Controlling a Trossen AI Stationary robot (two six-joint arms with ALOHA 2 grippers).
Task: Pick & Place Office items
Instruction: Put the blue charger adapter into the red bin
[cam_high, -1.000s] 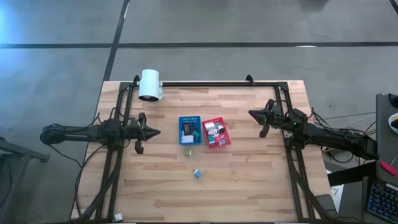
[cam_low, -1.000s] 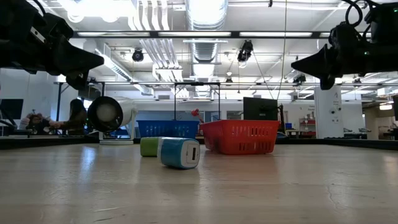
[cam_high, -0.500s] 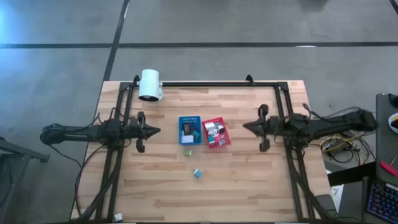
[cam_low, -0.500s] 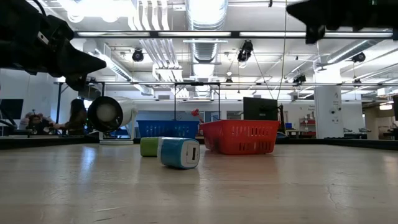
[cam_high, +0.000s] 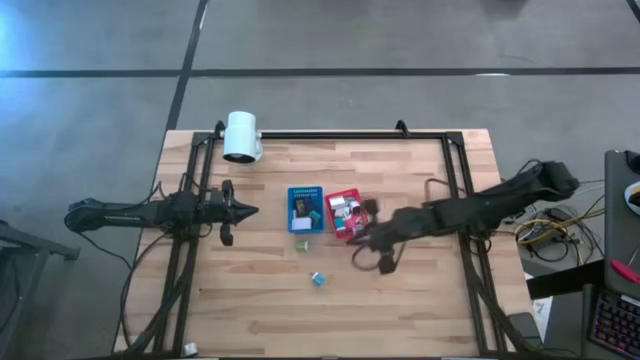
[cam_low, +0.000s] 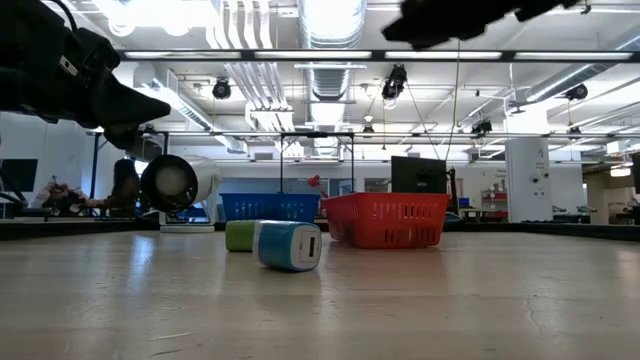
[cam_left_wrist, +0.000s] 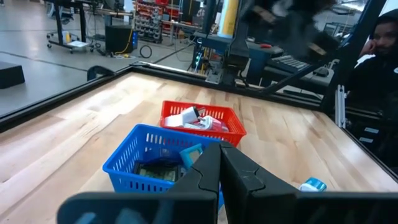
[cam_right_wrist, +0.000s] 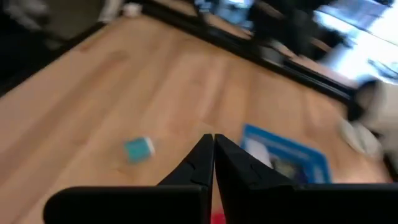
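Right end effector (cam_high: 356, 243), fingers together, reaches over the desk (cam_high: 400, 290) toward the teal block (cam_high: 317, 279); next it must open and descend. Left end effector (cam_high: 250, 211) waits, together.

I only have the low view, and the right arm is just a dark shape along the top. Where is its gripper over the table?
Observer: From above, the right gripper hangs beside the corner of the red tray, on the side facing the loose teal-and-white block.
Operator: Is it carrying anything?
Observer: No. Its wrist view shows the fingers shut together with nothing between them.
Operator: And the left arm?
Observer: The left gripper waits beside the blue tray, on the side away from the red tray, and its fingers are shut.
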